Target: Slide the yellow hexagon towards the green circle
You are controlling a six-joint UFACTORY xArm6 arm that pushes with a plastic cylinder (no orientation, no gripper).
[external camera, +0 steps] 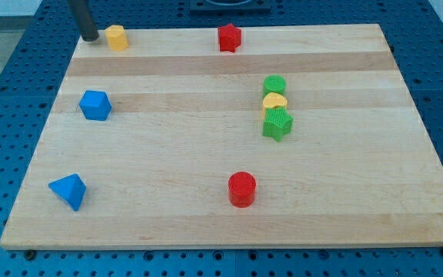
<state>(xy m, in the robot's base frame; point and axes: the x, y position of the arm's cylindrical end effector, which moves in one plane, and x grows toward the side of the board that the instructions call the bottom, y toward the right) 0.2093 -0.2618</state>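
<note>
The yellow hexagon point(116, 37) sits near the board's top left corner. My tip point(90, 37) stands just to its left, close to it, perhaps touching. The green circle point(274, 85) lies right of centre in the upper half of the board, far to the right of the hexagon. A yellow heart-like block point(274, 101) sits right below the green circle, and a green star-like block point(277, 123) sits right below that; the three form a tight column.
A red star-like block point(229, 37) sits at the top centre, between the hexagon and the green circle's side. A blue block point(94, 105) is at the left, a blue triangle point(68, 190) at the bottom left, a red circle point(242, 188) at the bottom centre.
</note>
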